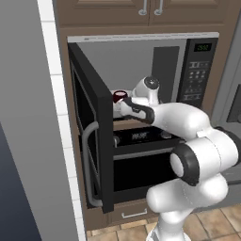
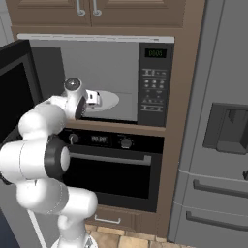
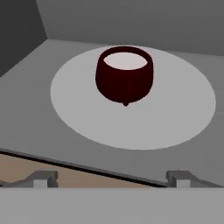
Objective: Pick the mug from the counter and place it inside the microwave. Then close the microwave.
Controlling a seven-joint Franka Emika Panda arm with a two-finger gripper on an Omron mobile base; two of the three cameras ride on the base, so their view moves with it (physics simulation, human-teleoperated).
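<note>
Dark red mug (image 3: 124, 78) upright on the white turntable (image 3: 175, 113) inside the microwave (image 1: 197, 70), door (image 1: 92, 136) swung wide, claw (image 3: 111, 177) open, clear of mug

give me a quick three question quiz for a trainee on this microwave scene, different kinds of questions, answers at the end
1. True or false: the mug lies on its side on the turntable.
2. Multiple choice: the microwave door is A) fully shut, B) swung open to the left, C) taken off.
3. Short answer: how do the jaws of the gripper stand, and do they touch the mug?

Key
1. False: it stands upright on the white round turntable, inside the microwave.
2. B.
3. Open, with the fingertips at the front edge of the cavity, apart from the mug. Closing the door is what remains.
</note>
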